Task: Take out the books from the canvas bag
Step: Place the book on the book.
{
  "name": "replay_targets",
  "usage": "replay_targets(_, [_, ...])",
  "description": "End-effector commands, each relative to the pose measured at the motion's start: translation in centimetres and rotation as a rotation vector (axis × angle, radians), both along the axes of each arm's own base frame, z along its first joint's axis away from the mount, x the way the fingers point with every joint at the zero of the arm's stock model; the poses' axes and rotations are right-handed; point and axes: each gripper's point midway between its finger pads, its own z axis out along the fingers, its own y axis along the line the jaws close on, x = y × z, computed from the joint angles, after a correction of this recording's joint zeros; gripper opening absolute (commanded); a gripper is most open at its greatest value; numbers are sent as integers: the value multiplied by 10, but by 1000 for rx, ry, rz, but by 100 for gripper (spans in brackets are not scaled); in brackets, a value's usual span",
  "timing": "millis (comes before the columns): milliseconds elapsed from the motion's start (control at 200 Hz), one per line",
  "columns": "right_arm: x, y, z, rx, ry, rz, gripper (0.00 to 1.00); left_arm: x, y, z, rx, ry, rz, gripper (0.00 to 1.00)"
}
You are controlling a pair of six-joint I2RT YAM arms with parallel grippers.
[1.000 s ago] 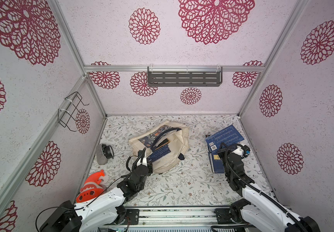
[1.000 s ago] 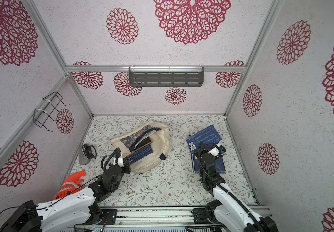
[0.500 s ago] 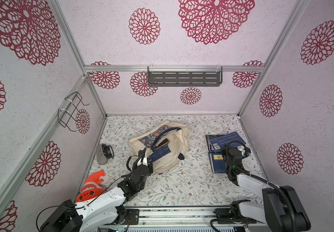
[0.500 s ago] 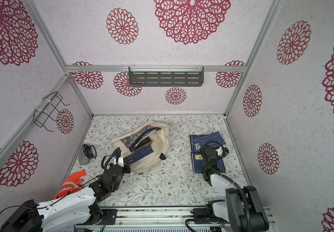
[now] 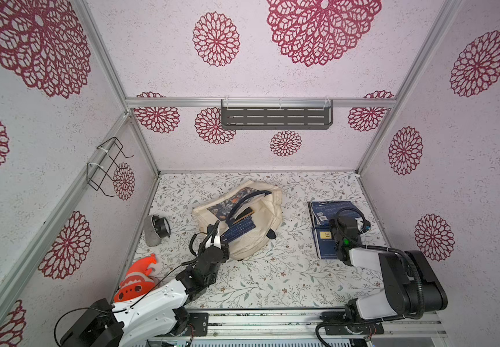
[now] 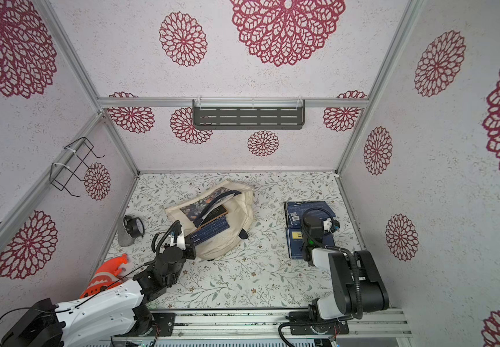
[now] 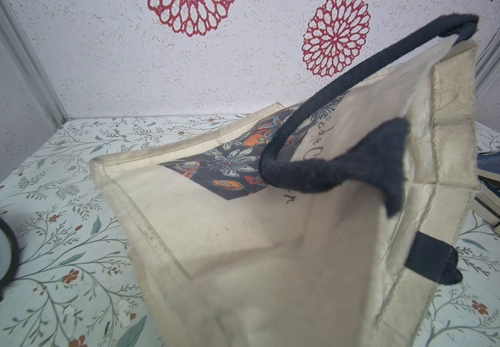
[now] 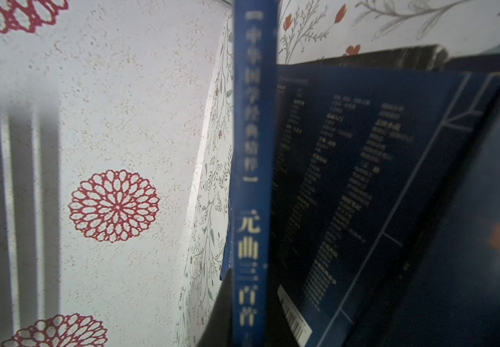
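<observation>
Just changed: thin dark-blue paperback (image 8: pixel 251 150), tilted in the air over the pile a second ago, now lowered over the stack of dark-blue paperbacks (image 5: pixel 322 243) by the right edge of the floral-printed worktop (image 5: pixel 272 279).
Meaning for the task: one more book out of the bag and all but delivered; release apparently not yet made; more still to fetch.
Right gripper (image 5: pixel 347 220): over the stack, fingers themselves hidden; blue spine across the middle of the wrist view, so judged pinching that paperback.
Left gripper (image 5: pixel 216 238): in the same place as a second ago, fingers pressed together, seemingly on the near left rim of the cream canvas tote bag with navy strap handles (image 5: pixel 257 245), propping the mouth open.
Bag position: slumped on its side at the middle of the worktop, a little toward the left edge, navy floral panel (image 7: pixel 230 168) turned up.
Books still inside: several dark-blue covers (image 5: pixel 240 230) poking from the mouth, with a darker one just behind them.
Materials: coarse woven canvas, limp and creased, with thick stitched hems; fuzzy webbing handles (image 7: pixel 333 177); smooth card covers, thin, flat, rectangular, with white barcode patches, likely slippery one on another.
</observation>
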Motion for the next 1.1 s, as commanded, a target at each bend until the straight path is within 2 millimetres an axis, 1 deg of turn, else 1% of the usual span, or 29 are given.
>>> replay_targets(0, [11,-3,15,25,-49,-19,3,2,-9,17,-32,-39,-19,0])
replay_targets(60, [11,-1,14,33,-38,-5,16,2,-9,18,-33,-39,-19,0])
replay_targets(230, [6,6,14,53,-27,34,35,2,-9,17,-32,-38,-21,0])
replay_targets(310, [3,9,17,52,-28,49,44,2,-9,17,-31,-36,-23,0])
replay_targets(430, [-3,9,20,28,2,62,52,2,-11,17,-30,-34,-27,0])
replay_targets(520, [-8,7,20,12,23,64,55,2,-11,17,-28,-35,-25,0])
replay_targets(675, [-13,7,21,10,28,69,56,2,-10,17,-27,-35,-24,0])
replay_targets(1016, [1,8,23,-26,21,79,56,3,-10,15,-20,-31,-22,0])
replay_targets(1096, [0,8,21,-24,23,76,56,3,-11,16,-18,-31,-21,0])
